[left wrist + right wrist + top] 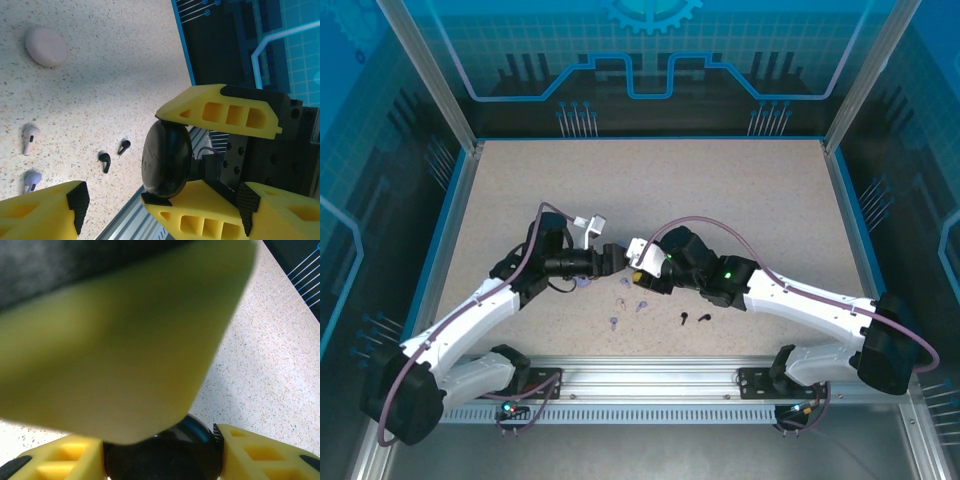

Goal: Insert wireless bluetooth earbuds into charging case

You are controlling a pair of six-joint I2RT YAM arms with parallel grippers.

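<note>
A round black charging case (167, 167) is held edge-on above the table, and my right gripper (162, 462) is shut on it (165, 460). My left gripper (165, 202) is open and straddles the case, with its pads (78, 204) apart from it. One of its fingers (115, 330) looms blurred just above the case in the right wrist view. In the top view both grippers meet at mid-table, the left gripper (611, 258) facing the right gripper (636, 262). Two black earbuds (105, 161) lie on the table below, beside a pink earbud (29, 139) and a lavender earbud (31, 181).
A pale pink closed case (46, 46) rests on the table further off. Lavender earbuds (620, 303) and black earbuds (694, 318) are scattered just in front of the grippers. The metal rail (650, 380) runs along the near edge.
</note>
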